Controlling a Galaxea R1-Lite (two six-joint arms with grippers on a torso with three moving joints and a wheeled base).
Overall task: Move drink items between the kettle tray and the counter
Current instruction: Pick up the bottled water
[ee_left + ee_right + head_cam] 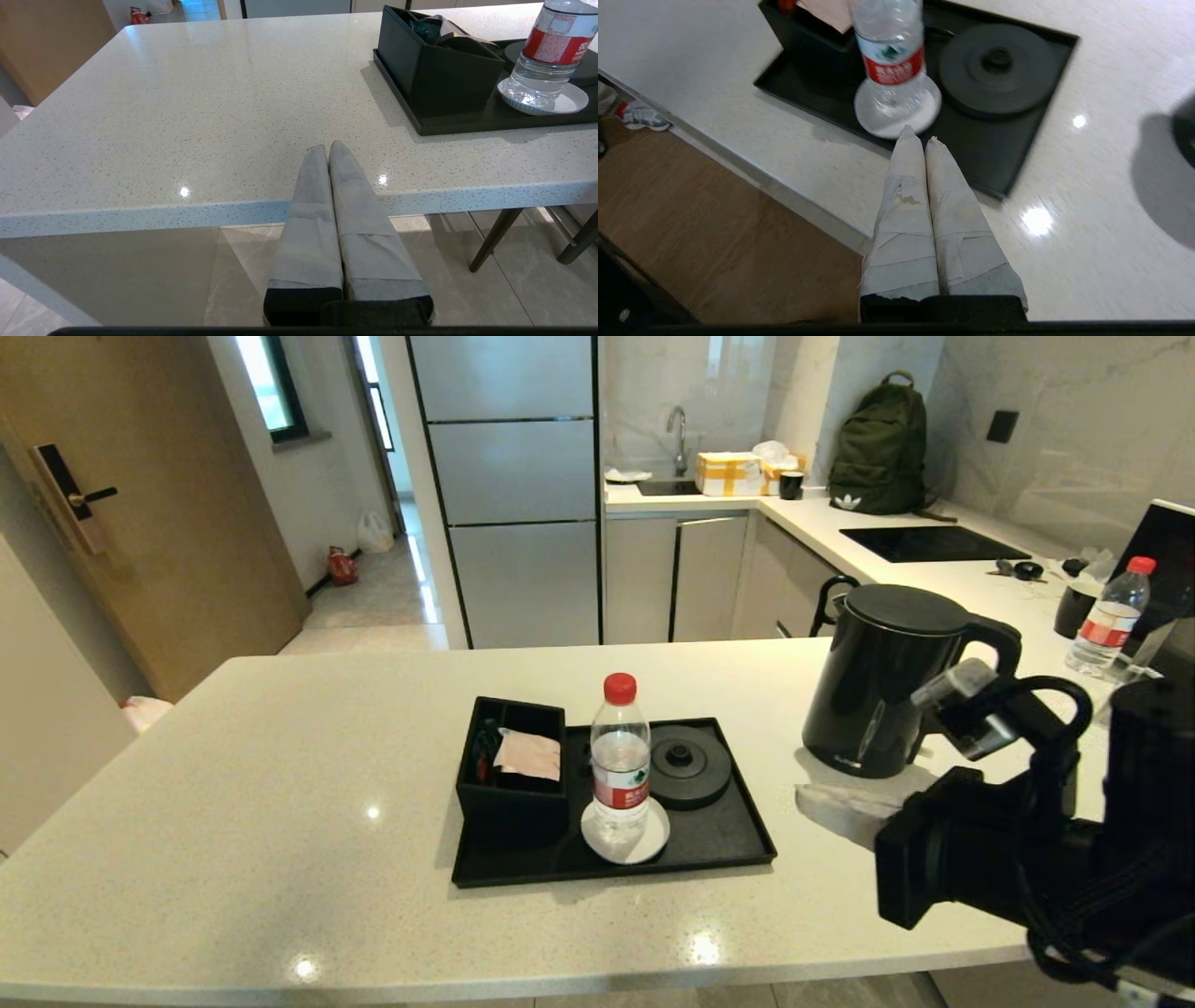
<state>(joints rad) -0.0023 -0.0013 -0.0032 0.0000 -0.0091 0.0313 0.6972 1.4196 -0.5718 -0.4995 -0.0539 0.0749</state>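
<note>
The black kettle (882,681) stands on the cream counter (280,784), right of the black tray (719,831). On the tray, a red-capped water bottle (620,756) stands upright on the white coaster (644,845), between the sachet box (513,775) and the bare kettle base (689,765). My right gripper (805,798) is shut and empty, low over the counter in front of the kettle and right of the tray. Its wrist view shows the gripper (919,135) pointing towards the bottle (889,56). My left gripper (328,148) is shut and empty at the counter's front edge, left of the tray (467,126).
A second bottle (1111,616) and a dark cup (1074,609) stand at the far right beside a laptop. A cooktop (934,543), a backpack (882,448) and boxes sit on the back counter. Chair legs (495,238) stand under the counter.
</note>
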